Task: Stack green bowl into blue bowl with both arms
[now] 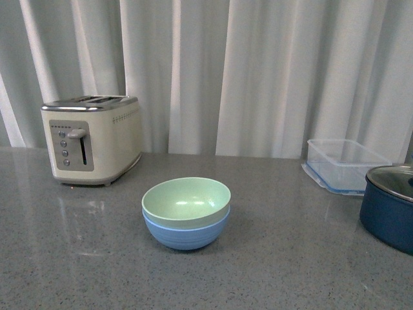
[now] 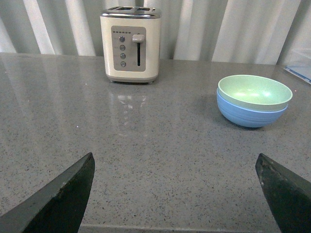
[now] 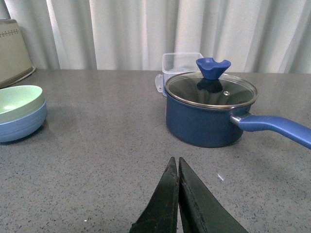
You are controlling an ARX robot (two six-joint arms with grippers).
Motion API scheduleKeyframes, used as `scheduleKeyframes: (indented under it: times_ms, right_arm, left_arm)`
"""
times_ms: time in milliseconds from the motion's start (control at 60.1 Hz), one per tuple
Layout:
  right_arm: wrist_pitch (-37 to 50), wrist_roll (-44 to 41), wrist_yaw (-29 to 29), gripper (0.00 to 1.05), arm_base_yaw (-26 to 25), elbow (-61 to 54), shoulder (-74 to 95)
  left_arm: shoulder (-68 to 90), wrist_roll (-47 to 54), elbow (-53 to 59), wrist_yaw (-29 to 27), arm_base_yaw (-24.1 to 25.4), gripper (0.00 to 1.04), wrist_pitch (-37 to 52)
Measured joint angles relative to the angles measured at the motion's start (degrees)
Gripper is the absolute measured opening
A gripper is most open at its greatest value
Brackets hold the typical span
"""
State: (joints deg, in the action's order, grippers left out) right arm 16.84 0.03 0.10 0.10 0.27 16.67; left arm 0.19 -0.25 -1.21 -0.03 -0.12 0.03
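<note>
The green bowl [image 1: 186, 199] sits nested inside the blue bowl [image 1: 186, 235] in the middle of the grey counter. Neither arm shows in the front view. In the left wrist view the stacked green bowl [image 2: 253, 91] and blue bowl [image 2: 249, 115] lie well ahead of my left gripper [image 2: 175, 162], which is open and empty over bare counter. In the right wrist view the green bowl [image 3: 18, 102] and blue bowl [image 3: 22, 126] are off to one side. My right gripper [image 3: 175, 160] is shut and empty, short of the pot.
A cream toaster [image 1: 90, 138] stands at the back left. A clear plastic container [image 1: 345, 164] and a dark navy pot with glass lid [image 1: 391, 206] stand at the right; the pot's long blue handle [image 3: 274, 127] sticks out sideways. White curtains hang behind the counter.
</note>
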Motion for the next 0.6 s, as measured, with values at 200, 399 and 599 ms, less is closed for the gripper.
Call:
scheduleKeyframes:
  times_ms: [200,399,599]
  right_arm:
    - [-3.8,0.0,0.0,0.01,0.0,0.0,-3.8]
    - [-6.8,0.0,0.0,0.01,0.0,0.0,-6.8]
    - [-16.7,0.0,-0.2,0.01,0.0,0.0,-16.4]
  left_arm:
    - [0.0,0.0,0.0,0.0,0.0,0.98,0.0]
    - [0.0,0.0,0.0,0.0,0.0,0.98,0.0]
    - [0.0,0.0,0.0,0.0,0.0,0.98,0.0]
